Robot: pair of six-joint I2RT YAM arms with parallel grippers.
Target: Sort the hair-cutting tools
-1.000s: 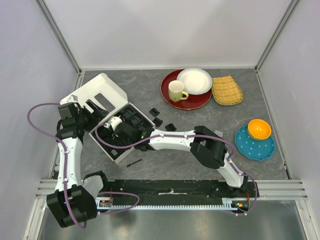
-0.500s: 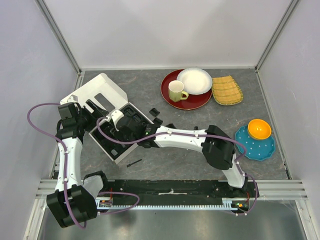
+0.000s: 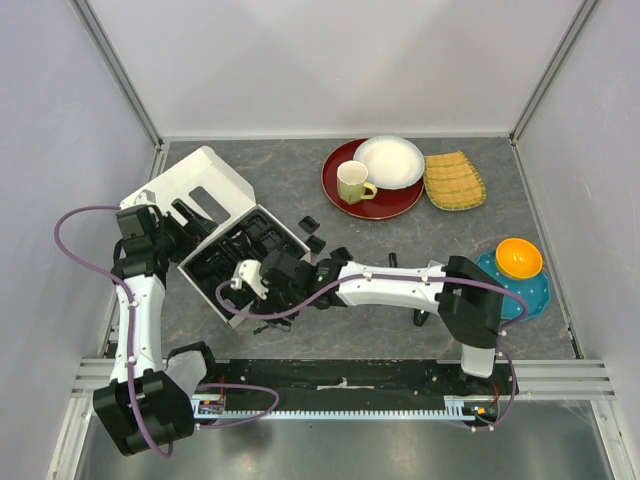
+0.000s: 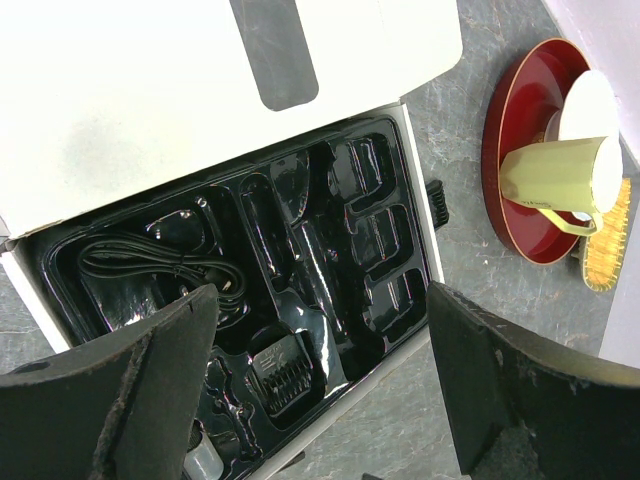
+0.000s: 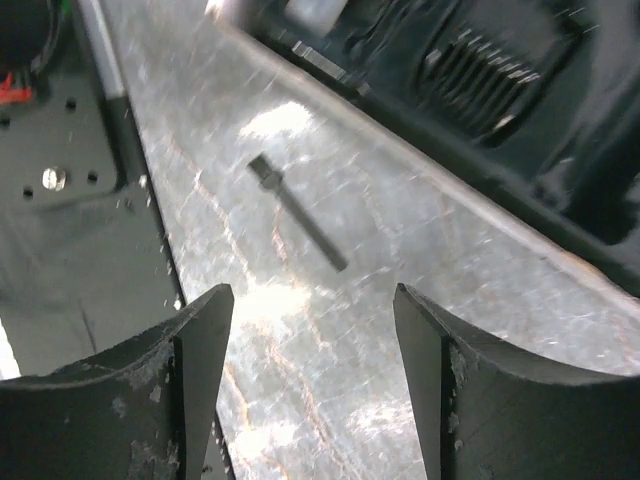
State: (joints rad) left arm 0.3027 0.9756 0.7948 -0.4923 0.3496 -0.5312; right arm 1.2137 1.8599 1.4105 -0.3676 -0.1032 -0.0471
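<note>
Thin black comb (image 5: 298, 212) lay flat and loose on the counter (image 5: 330, 400). It sat just ahead of the right hand (image 5: 308, 295), in line with the gap between its fingers (image 5: 190, 380), and neither finger touched it. Right hand was spread wide and held nothing, hanging low over the counter.

Beyond the comb, ahead and to the hand's right, ran the near edge of the white box (image 4: 150, 90). Inside that edge a ribbed comb guard (image 5: 470, 65) sat in the black tray (image 4: 380, 170). A pale object showed at the far top of the right wrist view, too blurred to name.

Left hand (image 4: 322, 295) hung above the open tray, fingers far apart, nothing between them. Under its left finger the black cord (image 4: 150, 262) lay coiled in a tray compartment. The ribbed guard sat in a pocket between the two fingers, on the near side. Could not make out the clipper among the glossy black pockets.

Off the left hand's right finger, outside the box wall, a loose comb guard (image 4: 437, 200) lay on the counter just beside the box. The overhead view showed a second guard (image 3: 316, 243) near it.

Farther out the same way was a red plate (image 4: 510, 130), with a yellow mug (image 4: 550, 180) standing on it.
</note>
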